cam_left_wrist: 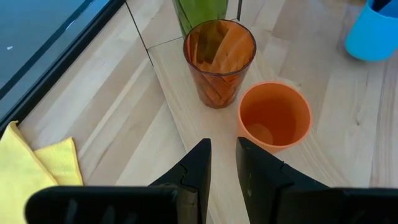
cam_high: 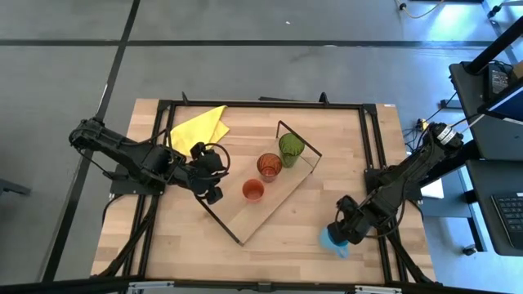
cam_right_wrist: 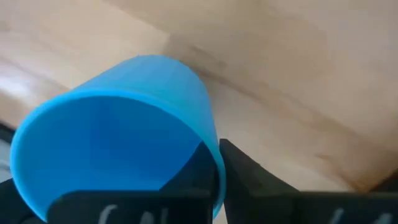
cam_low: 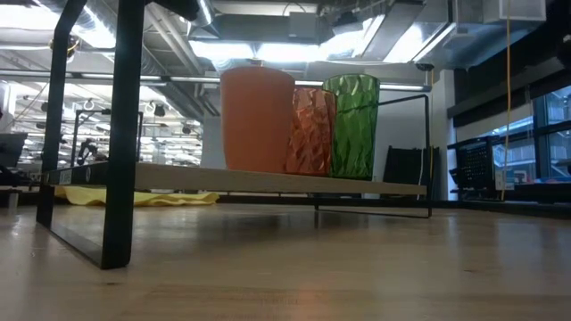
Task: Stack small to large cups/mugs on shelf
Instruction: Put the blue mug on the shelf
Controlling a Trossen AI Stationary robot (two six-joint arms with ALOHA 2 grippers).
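Blue mug (cam_right_wrist: 124, 130) fills the right wrist view, tilted with its open mouth toward the lens; one dark finger of the right gripper (cam_high: 341, 229) sits inside the rim and the other outside, clamping the wall. From above, this mug (cam_high: 334, 240) lies off the shelf, well apart from the shelf's right-hand end, above the bare tabletop (cam_high: 286, 245).

Shelf (cam_high: 263, 208): a light-wood board with black wire end frames, set diagonally across the table middle. Three vessels stand upright on it in a row. The green tumbler (cam_high: 290, 148) is at the far end of the shelf. The orange-red tumbler (cam_high: 269, 167) is just beside it, toward the shelf's middle. The short orange-red cup (cam_high: 253, 190) follows next along the board. The low view confirms all three resting on the board, the short cup (cam_low: 257, 119) in front, then the orange-red tumbler (cam_low: 311, 130) and the green tumbler (cam_low: 351, 126).

Left gripper (cam_high: 210, 174) hovers just beside the shelf's left edge, near the short cup. Its fingers (cam_left_wrist: 194, 171) are close together with a narrow gap, holding nothing.

Yellow cloth (cam_high: 198, 127) lies on the tabletop beyond the shelf's left side.
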